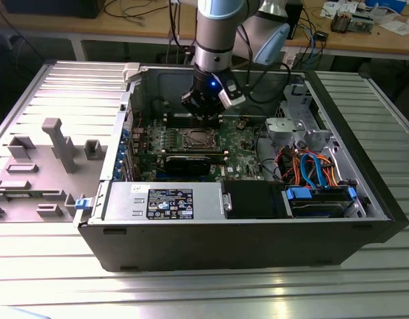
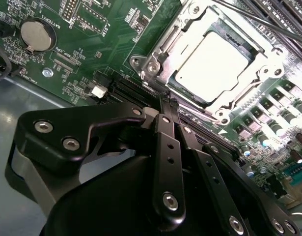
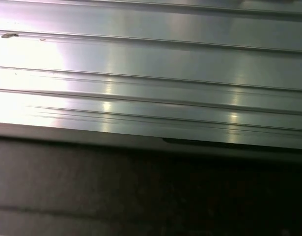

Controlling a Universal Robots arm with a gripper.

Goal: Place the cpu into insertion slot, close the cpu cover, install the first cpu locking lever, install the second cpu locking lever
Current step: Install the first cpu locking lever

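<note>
Second wrist view showed the end effector [image 2: 163,105], fingers pressed together and empty, just beside the cpu cover [image 2: 163,49] lying over the cpu [image 2: 209,61]; a lever push looked best kept slow and square.

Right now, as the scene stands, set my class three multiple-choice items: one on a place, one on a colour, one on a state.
1. Where is the cpu?
A. on the table beside the case
B. in the insertion slot
C. on top of the power supply

2. What colour is the circuit board around the socket?
A. green
B. red
C. white

3. How does the cpu cover stand?
A. upright, swung open
B. taken off, lying outside the case
C. down over the cpu

Answers:
1. B: in the second wrist view the silver chip sits inside the socket's metal rim.
2. A: the board is green all round the socket.
3. C: the frame lies flat around the chip, whose top shows through its opening.
</note>
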